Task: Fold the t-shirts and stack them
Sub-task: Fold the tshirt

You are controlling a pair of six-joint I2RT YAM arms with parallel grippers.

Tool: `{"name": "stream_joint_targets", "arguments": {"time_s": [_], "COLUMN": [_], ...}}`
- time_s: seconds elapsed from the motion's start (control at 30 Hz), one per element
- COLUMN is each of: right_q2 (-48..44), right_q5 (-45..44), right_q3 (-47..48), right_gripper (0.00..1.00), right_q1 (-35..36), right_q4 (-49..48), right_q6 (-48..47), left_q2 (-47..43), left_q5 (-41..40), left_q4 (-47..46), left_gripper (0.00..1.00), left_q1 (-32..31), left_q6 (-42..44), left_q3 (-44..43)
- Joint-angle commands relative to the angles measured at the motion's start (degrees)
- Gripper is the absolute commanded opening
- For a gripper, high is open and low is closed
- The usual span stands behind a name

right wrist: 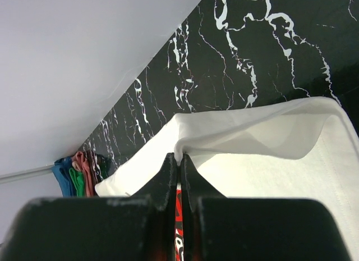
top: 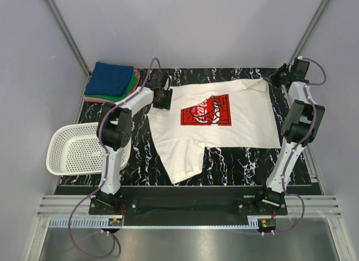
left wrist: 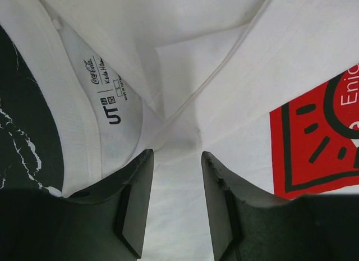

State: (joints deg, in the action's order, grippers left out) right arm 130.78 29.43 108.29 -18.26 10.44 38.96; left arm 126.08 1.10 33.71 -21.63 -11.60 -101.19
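Note:
A white t-shirt (top: pixel 224 132) with a red chest print (top: pixel 206 110) lies spread on the black marbled table, partly folded over near its collar. My left gripper (top: pixel 162 98) hovers over the collar end; in the left wrist view it (left wrist: pixel 177 154) stands open above the white cloth (left wrist: pixel 224 59), beside the neck label (left wrist: pixel 106 98), with nothing pinched. My right gripper (top: pixel 279 77) is at the shirt's far right corner; the right wrist view shows it (right wrist: pixel 179 157) shut on a raised fold of the shirt's edge (right wrist: pixel 269 160). Folded t-shirts in blue, green and pink (top: pixel 112 81) are stacked at the far left.
A white mesh basket (top: pixel 76 149) sits at the table's left edge, beside the left arm. The folded stack (right wrist: pixel 76 174) also shows far off in the right wrist view. Grey walls enclose the table on three sides.

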Motion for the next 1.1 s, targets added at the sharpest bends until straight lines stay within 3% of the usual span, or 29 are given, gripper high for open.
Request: {"name": "stream_joint_targets", "arguments": {"time_s": [0.0, 0.43, 0.77, 0.83, 0.97, 1.07], "right_q2": [-4.04, -3.78, -3.69, -3.69, -3.78, -3.69], "right_q5": [0.89, 0.72, 0.36, 0.36, 0.1, 0.36], "right_q3": [0.34, 0.52, 1.66, 1.57, 2.1, 4.03], "right_gripper": [0.0, 0.0, 0.0, 0.0, 0.0, 0.0], "right_q1": [-0.11, -0.11, -0.11, -0.11, -0.2, -0.2], "right_q4": [-1.82, -1.38, -0.42, -0.33, 0.72, 1.17], "right_q6": [-1.61, -2.05, -2.49, -2.49, -2.84, -2.4], "left_q2": [-0.49, -1.37, -1.54, -1.72, -2.77, -4.52], "left_q5": [1.26, 3.55, 5.67, 5.4, 3.47, 1.8], "left_q4": [-3.91, -9.02, -9.28, -9.28, -7.53, -6.3], "left_gripper": [0.45, 0.46, 0.36, 0.3, 0.0, 0.0], "left_q1": [0.79, 1.94, 1.94, 1.94, 1.94, 1.94], "left_q6": [1.14, -0.36, -0.62, -0.71, -1.24, -1.67], "left_q3": [0.99, 4.07, 4.95, 5.21, 4.25, 2.05]}}
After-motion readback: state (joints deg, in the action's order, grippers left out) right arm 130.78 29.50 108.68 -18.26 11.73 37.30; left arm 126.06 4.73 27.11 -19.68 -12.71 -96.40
